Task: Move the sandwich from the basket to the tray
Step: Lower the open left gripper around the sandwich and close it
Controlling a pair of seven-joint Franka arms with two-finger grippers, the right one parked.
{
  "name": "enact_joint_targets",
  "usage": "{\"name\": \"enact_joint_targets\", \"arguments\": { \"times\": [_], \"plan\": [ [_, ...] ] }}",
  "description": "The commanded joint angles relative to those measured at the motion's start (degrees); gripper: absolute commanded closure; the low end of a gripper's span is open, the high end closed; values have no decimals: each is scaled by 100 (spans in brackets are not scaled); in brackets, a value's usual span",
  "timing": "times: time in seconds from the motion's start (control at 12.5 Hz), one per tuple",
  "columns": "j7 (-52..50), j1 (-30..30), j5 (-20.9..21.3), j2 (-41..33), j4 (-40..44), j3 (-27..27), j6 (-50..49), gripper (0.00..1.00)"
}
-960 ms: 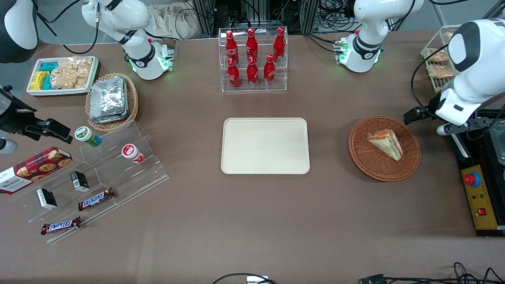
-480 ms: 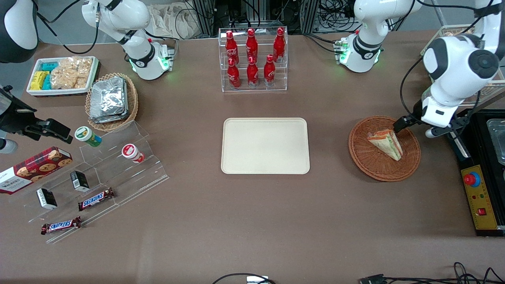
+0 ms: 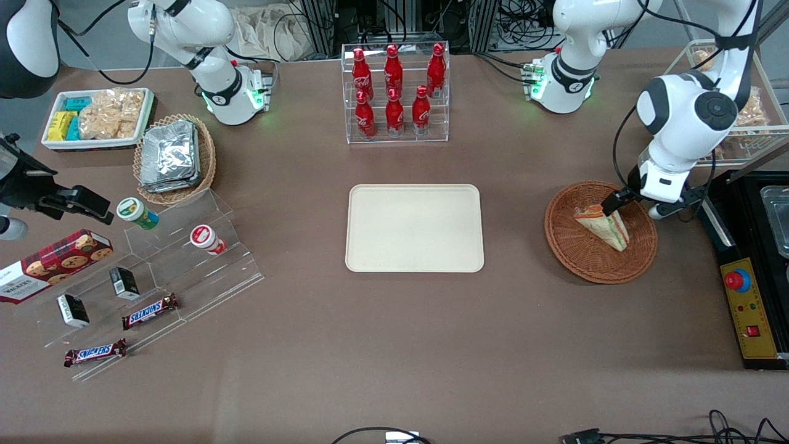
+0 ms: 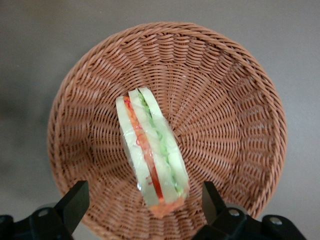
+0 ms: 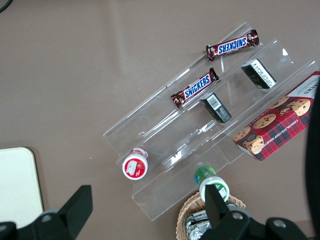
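Your brown counter (image 3: 382,345) carries the round wicker basket (image 3: 579,259) directly under the pincer (image 3: 630,206), whose fingers stand spread. The cream tray (image 3: 414,227) lies well apart from it toward the parked arm's end, the acrylic bottle rack (image 3: 395,92) farther from the camera.

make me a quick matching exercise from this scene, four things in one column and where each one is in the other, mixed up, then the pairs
Things:
1. sandwich
2. tray
3. gripper
4. cola bottles

Places:
A. in a clear rack, farther from the front camera than the tray
B. open, above the basket, fingers either side of the sandwich's end
C. lying in the round wicker basket
D. mid-table, nothing on it

Pairs: 1-C, 2-D, 3-B, 4-A
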Motion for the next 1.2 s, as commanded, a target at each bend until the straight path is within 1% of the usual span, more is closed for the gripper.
{"name": "enact_joint_targets", "arguments": {
  "times": [0.0,0.4,0.64,0.72,0.8,0.96,1.04,1.12],
  "plan": [
    [-170,22,1,227,-101,-17,466,0],
    [-213,22,-17,649,-312,-17,1249,0],
    [-249,22,-26,782,-312,-17,1355,1],
    [-257,22,-26,808,-312,-17,1355,19],
    [-257,22,-26,808,-312,-17,1355,48],
    [-275,31,-35,799,-303,-17,1355,86],
    [-292,31,-35,799,-303,-17,1355,98],
    [-284,31,-35,747,-294,-17,1320,100]
  ]
}}
